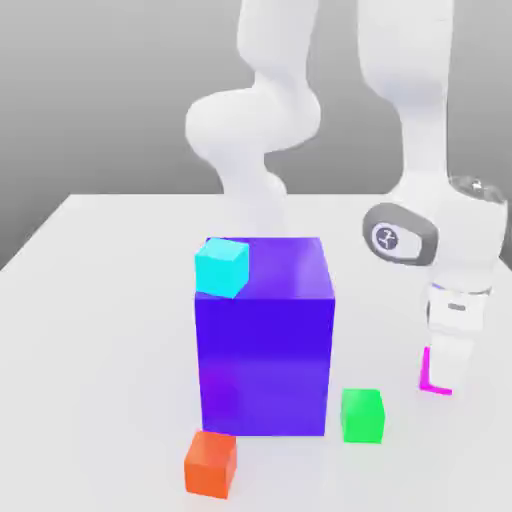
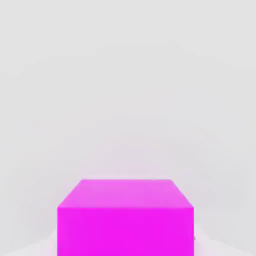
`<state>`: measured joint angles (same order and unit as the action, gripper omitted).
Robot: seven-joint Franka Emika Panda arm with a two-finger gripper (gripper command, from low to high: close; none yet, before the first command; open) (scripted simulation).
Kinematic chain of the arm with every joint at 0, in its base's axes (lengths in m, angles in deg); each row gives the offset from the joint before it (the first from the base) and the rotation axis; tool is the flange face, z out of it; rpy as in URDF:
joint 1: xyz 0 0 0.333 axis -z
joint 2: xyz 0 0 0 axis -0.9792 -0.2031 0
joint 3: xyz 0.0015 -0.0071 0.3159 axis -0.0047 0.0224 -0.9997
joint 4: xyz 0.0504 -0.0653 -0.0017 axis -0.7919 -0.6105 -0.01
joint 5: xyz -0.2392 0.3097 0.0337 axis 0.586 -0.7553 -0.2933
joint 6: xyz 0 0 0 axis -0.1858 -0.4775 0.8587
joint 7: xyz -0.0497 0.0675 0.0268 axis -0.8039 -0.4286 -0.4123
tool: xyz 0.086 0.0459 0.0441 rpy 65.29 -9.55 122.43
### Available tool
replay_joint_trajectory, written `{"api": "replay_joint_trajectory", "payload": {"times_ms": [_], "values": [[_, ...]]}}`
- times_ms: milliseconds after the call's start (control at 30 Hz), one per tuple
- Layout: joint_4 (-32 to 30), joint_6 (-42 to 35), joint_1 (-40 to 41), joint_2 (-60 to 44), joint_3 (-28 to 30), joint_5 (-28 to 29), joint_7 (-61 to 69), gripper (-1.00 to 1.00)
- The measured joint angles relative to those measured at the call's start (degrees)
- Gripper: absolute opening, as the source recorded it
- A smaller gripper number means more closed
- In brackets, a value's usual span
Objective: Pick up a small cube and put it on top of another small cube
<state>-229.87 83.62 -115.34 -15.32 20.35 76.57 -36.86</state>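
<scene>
Fingers (image 1: 447,368) reach straight down over the pink cube (image 1: 432,374) on the desk (image 1: 90,300) at the exterior view's right; whether they have clamped it, I cannot tell.

Pale white tabletop (image 1: 90,300), plain grey backdrop (image 1: 100,90) behind it, soft even light, faint shadows

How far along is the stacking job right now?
Early stage. Done: the gripper is down at the table, at the magenta cube on the exterior view's right. In hand: the grasp; the cube still sits on the table, and whether the grip has closed is unclear. Left: lifting it and setting it on another small cube, such as the green cube or the red-orange cube; nothing is stacked on either.
</scene>
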Motion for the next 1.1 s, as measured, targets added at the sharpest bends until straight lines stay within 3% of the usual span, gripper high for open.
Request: {"api": "replay_joint_trajectory", "payload": {"times_ms": [200,867,1100], "values": [[-2.2,-8.7,3.8,11.1,-5.1,-7.8,6.6,-1.00],[-1.9,-18.9,16.9,21.2,3.2,-11.8,39.6,-1.00],[-1.2,-14.1,16.8,15.7,3.8,-12.9,42.6,-1.00]]}}
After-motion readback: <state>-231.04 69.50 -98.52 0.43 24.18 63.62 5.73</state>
